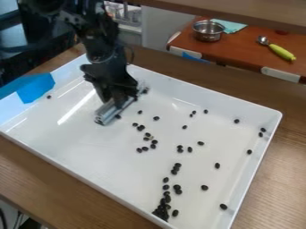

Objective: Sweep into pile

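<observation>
The hand (pixel 121 99) grips a grooved metal bar (pixel 108 113) near its middle, inside the white tray (pixel 90 147) toward the back left. The bar should handle stiff and light, and that central hold suits it, though smooth metal may twist under load. The black beans (pixel 161 212) look hard, light and prone to roll; push them low and slowly.

The arm (pixel 100 42) is black, with blocky joints and a thin dark cable (pixel 132 54) looping beside it; its hand (pixel 121 101) is black and angular.
</observation>
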Controlling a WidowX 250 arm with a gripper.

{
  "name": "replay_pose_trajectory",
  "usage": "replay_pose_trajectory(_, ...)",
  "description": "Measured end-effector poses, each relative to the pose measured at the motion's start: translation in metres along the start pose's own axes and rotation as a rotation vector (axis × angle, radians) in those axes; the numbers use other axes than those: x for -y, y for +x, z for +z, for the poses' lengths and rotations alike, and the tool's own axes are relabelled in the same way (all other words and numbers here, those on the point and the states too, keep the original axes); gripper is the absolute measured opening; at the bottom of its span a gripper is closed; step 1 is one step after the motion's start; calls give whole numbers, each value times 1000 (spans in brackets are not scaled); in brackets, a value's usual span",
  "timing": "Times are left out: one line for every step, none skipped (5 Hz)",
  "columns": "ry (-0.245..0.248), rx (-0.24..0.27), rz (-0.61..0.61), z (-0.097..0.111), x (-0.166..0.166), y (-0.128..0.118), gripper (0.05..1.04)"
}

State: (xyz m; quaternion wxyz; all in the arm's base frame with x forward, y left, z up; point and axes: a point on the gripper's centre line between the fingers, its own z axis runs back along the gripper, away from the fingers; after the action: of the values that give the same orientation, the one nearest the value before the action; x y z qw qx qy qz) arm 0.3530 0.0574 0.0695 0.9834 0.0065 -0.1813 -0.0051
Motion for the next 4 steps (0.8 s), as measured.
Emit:
replay_pose_trajectory(-15,0,-21,0,12,1,340)
replay_pose_trajectory(-26,18,-56,0,21,0,340)
replay_pose_trajectory(-30,46,-89,-1,23,-1,340)
replay_pose_trajectory(-44,71,-161,1,38,-6,340)
